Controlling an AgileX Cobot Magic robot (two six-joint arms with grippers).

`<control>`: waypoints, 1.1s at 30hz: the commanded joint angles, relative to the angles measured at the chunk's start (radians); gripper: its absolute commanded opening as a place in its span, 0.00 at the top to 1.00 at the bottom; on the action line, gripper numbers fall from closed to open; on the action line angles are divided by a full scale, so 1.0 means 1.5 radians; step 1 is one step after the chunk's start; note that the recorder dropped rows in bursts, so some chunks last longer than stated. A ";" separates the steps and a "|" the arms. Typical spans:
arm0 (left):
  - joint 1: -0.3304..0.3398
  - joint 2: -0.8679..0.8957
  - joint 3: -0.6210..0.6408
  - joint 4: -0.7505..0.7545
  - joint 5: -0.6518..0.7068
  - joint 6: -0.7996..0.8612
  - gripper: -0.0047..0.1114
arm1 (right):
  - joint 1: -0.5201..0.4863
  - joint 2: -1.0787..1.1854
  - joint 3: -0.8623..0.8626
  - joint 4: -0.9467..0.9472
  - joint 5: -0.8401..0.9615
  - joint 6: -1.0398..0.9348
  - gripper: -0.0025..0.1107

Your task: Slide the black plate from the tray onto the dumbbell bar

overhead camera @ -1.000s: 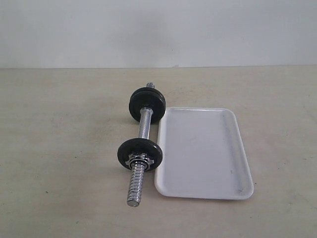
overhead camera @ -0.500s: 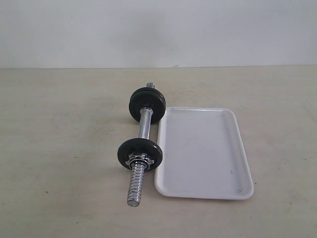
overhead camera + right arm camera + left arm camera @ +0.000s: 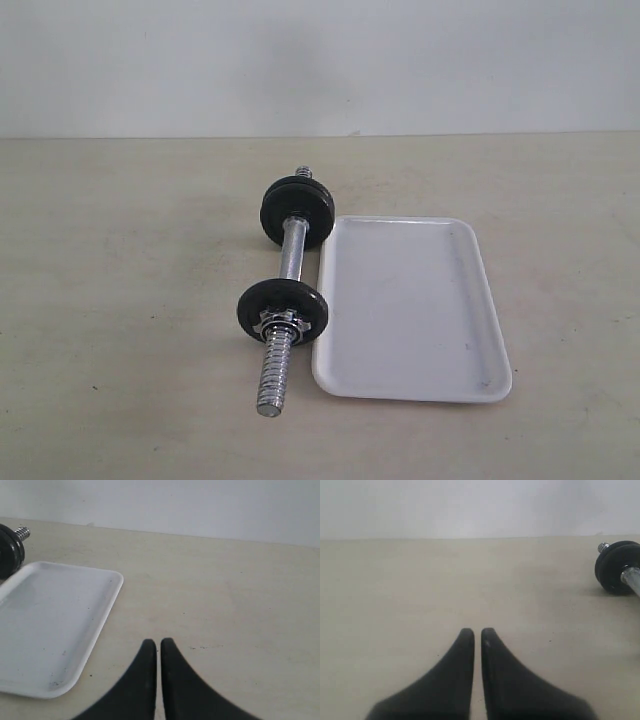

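Now tray (image 3: 410, 310) plain white, beside dumbbell bar (image 3: 292, 255); L gripper (image 3: 477, 632), R gripper (image 3: 158, 643) closed.

The left gripper (image 3: 477, 632) and right gripper (image 3: 157, 643) have smooth black fingers (image 3: 455, 680) tapering to rounded tips, seemingly matte.

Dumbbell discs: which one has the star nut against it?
The near disc, next to the long threaded end; the far discs show none.
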 commanded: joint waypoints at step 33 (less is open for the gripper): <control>0.042 -0.001 0.000 -0.005 -0.012 0.003 0.92 | 0.001 -0.003 0.000 -0.001 -0.004 -0.003 0.97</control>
